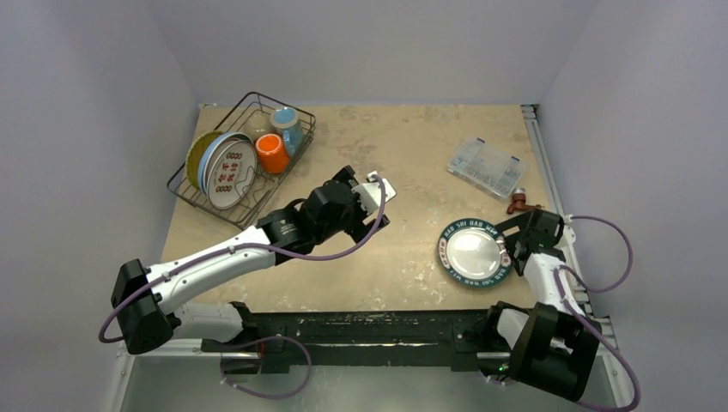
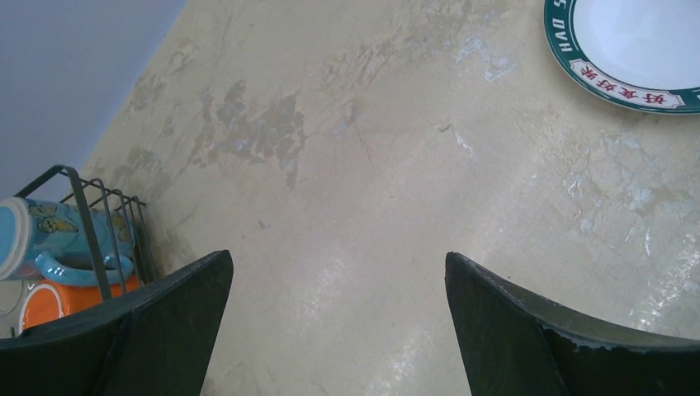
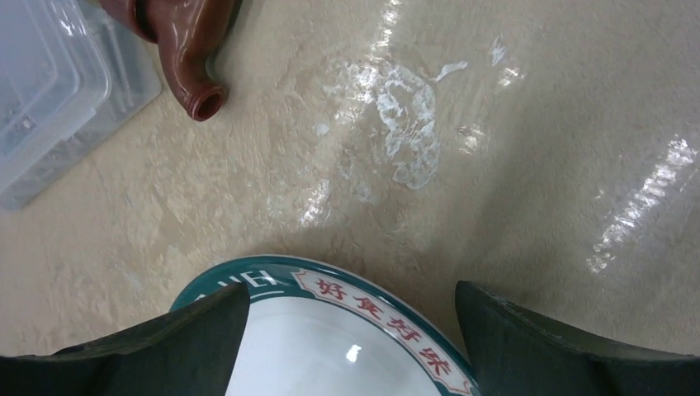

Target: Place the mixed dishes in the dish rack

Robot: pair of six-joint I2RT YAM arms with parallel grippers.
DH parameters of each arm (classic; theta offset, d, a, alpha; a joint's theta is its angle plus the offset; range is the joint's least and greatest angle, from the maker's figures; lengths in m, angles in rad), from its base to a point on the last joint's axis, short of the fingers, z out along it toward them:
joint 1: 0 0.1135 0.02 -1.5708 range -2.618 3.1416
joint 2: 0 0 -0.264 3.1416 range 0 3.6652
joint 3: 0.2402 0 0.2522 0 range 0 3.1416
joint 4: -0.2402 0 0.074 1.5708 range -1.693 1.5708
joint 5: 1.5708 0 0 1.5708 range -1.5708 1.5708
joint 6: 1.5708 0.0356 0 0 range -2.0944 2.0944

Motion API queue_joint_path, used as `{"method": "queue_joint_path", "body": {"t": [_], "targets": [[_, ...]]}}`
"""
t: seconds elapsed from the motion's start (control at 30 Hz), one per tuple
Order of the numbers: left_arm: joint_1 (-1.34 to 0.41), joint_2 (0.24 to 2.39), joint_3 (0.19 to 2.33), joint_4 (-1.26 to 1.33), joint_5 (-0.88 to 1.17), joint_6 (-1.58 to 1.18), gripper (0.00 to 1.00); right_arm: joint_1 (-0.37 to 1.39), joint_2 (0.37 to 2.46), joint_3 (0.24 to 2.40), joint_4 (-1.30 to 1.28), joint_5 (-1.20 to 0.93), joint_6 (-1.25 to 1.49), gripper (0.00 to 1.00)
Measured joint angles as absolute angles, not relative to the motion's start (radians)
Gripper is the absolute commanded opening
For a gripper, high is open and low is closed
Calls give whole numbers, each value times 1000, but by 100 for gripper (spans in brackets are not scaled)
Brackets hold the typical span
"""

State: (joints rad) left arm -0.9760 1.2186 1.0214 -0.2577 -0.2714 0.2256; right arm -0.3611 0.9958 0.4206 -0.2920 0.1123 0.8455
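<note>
Teal-rimmed plate [image 1: 473, 252]: flat by the worktop's [image 1: 403, 154] right edge.
Right gripper [image 3: 351, 290]: fingers wide over its rim, lining up a grab.
Left gripper [image 2: 338, 257]: fingers wide, empty.

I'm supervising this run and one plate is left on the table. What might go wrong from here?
The plate lies flat, so the open right claw may slip off its rim. The rack already holds plates and cups; adding another could knock them. The left arm reaches between plate and rack and might block the carry.
</note>
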Motion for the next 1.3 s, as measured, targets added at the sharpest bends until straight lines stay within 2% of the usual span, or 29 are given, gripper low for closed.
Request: {"method": "queue_joint_path", "body": {"t": [0.27, 0.53, 0.8, 1.07, 1.3], "targets": [[-934, 1297, 1083, -328, -280, 189, 99, -366, 1091, 421, -164, -90, 777, 96], [-913, 1412, 1162, -402, -250, 108, 98, -303, 1037, 318, -23, -322, 843, 96], [-871, 1696, 1310, -503, 51, -96, 85, -75, 913, 219, 17, -393, 946, 96], [-854, 1835, 1321, -539, 232, -305, 68, -66, 867, 217, -19, -392, 926, 96], [-803, 1912, 1261, -406, 414, -538, 60, -66, 889, 217, -23, -406, 912, 96]]}}
